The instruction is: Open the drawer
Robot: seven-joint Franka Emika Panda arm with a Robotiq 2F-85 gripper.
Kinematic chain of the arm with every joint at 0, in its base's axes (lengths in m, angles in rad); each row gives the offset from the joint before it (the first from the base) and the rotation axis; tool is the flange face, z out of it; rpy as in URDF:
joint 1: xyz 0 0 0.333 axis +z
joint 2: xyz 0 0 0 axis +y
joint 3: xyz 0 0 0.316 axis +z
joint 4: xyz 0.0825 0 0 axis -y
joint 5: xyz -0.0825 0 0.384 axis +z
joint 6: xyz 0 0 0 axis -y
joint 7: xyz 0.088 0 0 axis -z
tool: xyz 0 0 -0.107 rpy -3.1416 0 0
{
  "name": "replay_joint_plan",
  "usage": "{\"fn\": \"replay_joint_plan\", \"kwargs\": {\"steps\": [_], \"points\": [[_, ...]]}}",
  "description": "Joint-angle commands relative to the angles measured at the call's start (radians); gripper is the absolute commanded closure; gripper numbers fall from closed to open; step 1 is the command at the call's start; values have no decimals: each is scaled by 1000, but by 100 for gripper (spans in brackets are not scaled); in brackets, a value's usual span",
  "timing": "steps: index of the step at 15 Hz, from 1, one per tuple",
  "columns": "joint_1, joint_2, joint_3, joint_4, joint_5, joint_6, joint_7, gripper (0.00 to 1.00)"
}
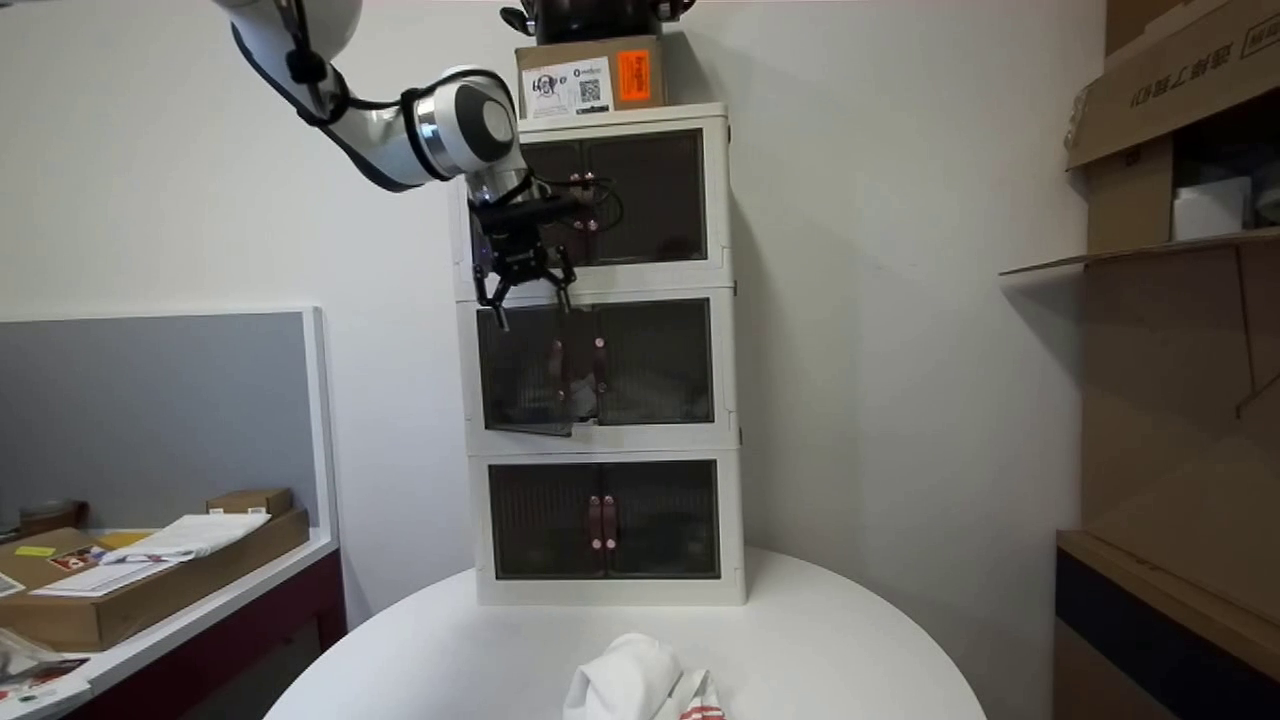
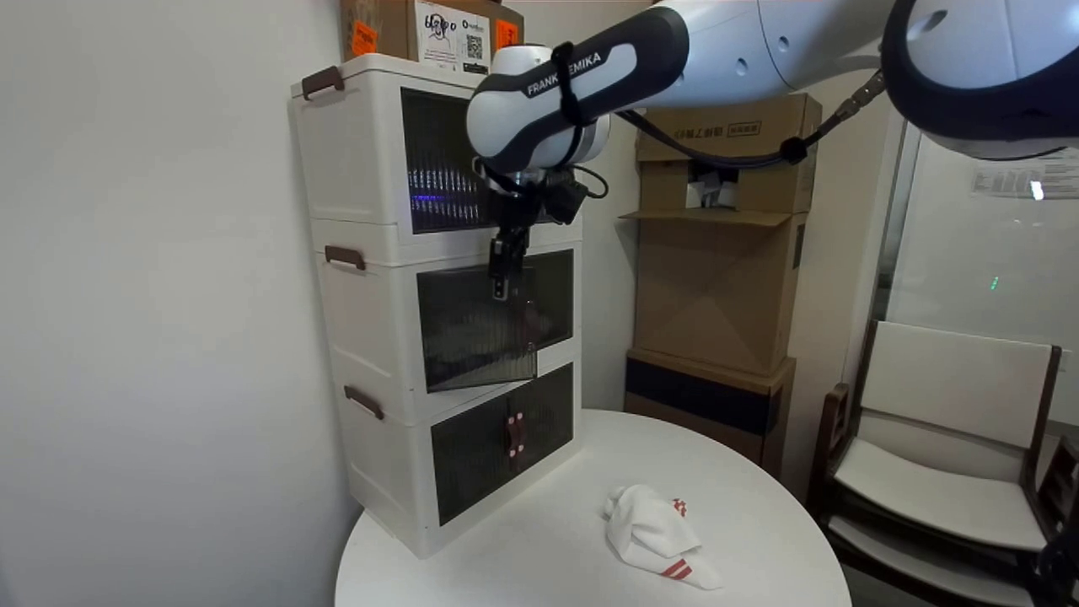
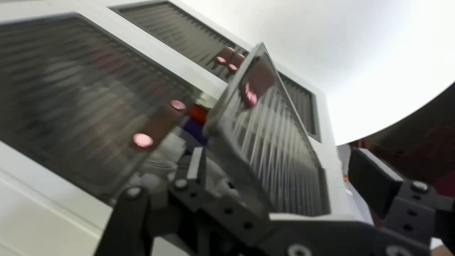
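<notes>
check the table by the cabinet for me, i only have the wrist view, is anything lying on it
Observer: Yes, a crumpled red-striped white cloth lies on the round white table, out in front of the cabinet.
Operator: ok, and how high am i hanging
Observer: In both exterior views the gripper shows against the upper part of the partly open middle door, well above its lower edge; whether they touch I cannot tell.
</notes>
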Motion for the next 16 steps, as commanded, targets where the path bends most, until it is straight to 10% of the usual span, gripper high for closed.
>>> {"fn": "replay_joint_plan", "kwargs": {"steps": [1,16], "points": [[46,-1,52,9,97,-98,-15,0],[143,-29,65,-38,39,-60,257,0]]}}
